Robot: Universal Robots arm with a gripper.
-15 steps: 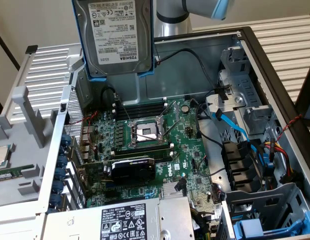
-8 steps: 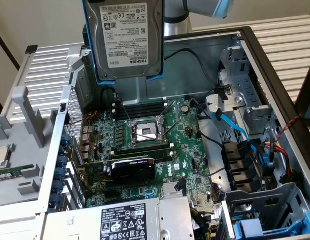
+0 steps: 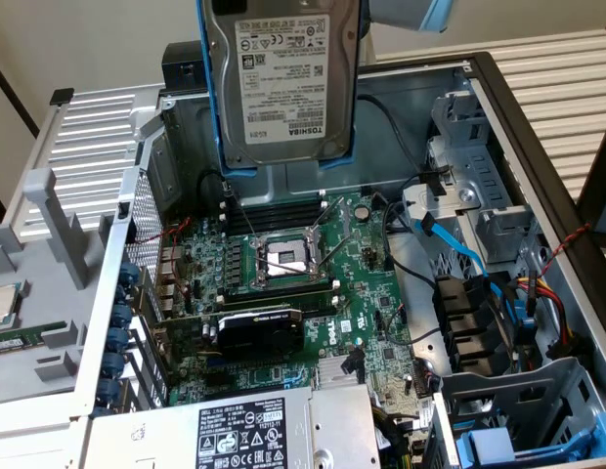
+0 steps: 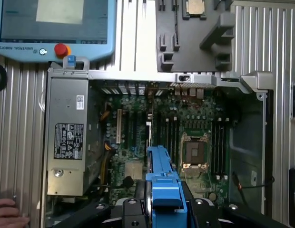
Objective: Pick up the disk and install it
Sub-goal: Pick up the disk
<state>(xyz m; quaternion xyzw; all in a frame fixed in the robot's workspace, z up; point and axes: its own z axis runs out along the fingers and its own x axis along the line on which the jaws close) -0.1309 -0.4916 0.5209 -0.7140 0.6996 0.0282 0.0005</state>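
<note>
The disk (image 3: 288, 78) hangs upright in the air above the open computer case (image 3: 137, 225). It is a silver drive with a white label in a bright blue frame, and its top runs out of the exterior view's upper edge. In the wrist view the disk's blue frame edge (image 4: 162, 185) sticks out edge-on from my gripper (image 4: 164, 213), which is shut on it. Below it lies the motherboard (image 4: 185, 118) with its open processor socket (image 3: 283, 259).
A grey power-supply box (image 3: 254, 430) sits at the case's near end. Drive bays with another blue-framed drive (image 3: 508, 445) and loose blue and black cables (image 3: 459, 249) fill the exterior view's right. A teach pendant (image 4: 52, 23), a grey parts tray (image 4: 195, 33) and a person's hand (image 4: 7, 213) lie outside the case.
</note>
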